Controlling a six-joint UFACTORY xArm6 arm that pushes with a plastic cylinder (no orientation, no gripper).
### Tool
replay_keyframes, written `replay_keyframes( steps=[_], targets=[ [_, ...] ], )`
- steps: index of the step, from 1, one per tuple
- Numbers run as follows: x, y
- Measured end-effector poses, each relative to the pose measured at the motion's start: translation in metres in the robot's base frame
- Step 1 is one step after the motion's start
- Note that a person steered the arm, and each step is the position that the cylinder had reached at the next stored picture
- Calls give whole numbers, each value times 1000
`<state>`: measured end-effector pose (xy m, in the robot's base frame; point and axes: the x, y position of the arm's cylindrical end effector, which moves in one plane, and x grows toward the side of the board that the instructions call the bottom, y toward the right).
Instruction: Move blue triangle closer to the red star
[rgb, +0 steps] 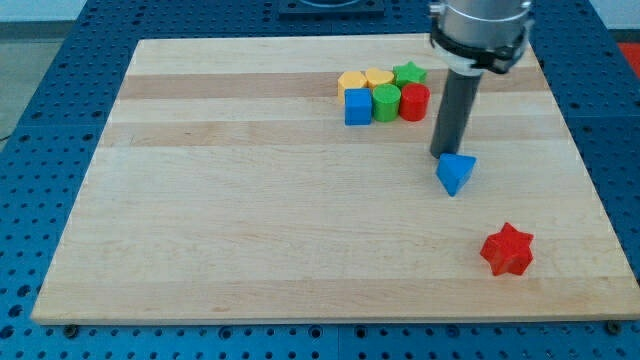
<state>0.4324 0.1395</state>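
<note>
The blue triangle (455, 173) lies on the wooden board (250, 200) at the view's right of centre. The red star (507, 250) lies lower and further to the view's right, near the board's bottom right corner, a short gap away from the triangle. My tip (441, 153) is at the end of the dark rod and touches or almost touches the triangle's upper left edge, on the side away from the star.
A tight cluster sits near the board's top: a blue cube (357, 106), a green cylinder (385, 102), a red cylinder (414, 101), a yellow block (351, 81), a yellow cylinder (379, 77) and a green star (408, 73).
</note>
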Motion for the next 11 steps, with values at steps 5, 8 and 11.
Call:
replay_keyframes(
  steps=[5, 8, 11],
  targets=[
    [62, -39],
    [59, 12],
    [67, 34]
  ],
)
